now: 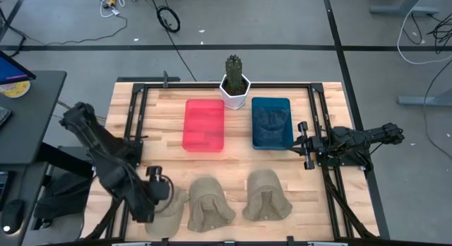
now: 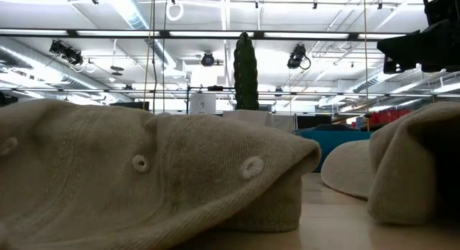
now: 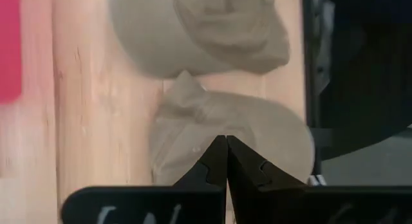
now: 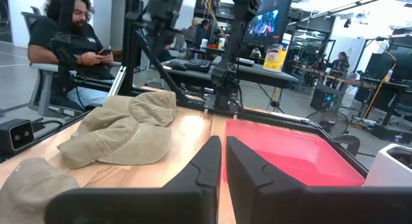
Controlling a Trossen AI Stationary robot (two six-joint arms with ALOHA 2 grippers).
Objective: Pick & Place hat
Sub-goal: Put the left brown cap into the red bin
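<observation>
From above, three tan hats lie in a row along the near edge of the table (image 1: 169, 168): the left hat (image 1: 167, 214), the middle hat (image 1: 209, 203) and the right hat (image 1: 266, 196). The left gripper (image 1: 161, 191) sits over the left hat; the right gripper (image 1: 305, 144) waits at the right, just beside the blue bin (image 1: 272, 122). A red bin (image 1: 204, 124) lies left of the blue one, with a potted cactus (image 1: 234, 80) at the far edge between them.

At table height, a hat fills the foreground — the cactus stands behind it.

The left wrist view shows the fingers (image 3: 248, 172) pressed together, tips over the hat's fabric; whether they pinch it I cannot tell.

The right wrist view shows the fingers (image 4: 248, 166) nearly touching, holding nothing — a seated person (image 4: 67, 40) beyond the table.
</observation>
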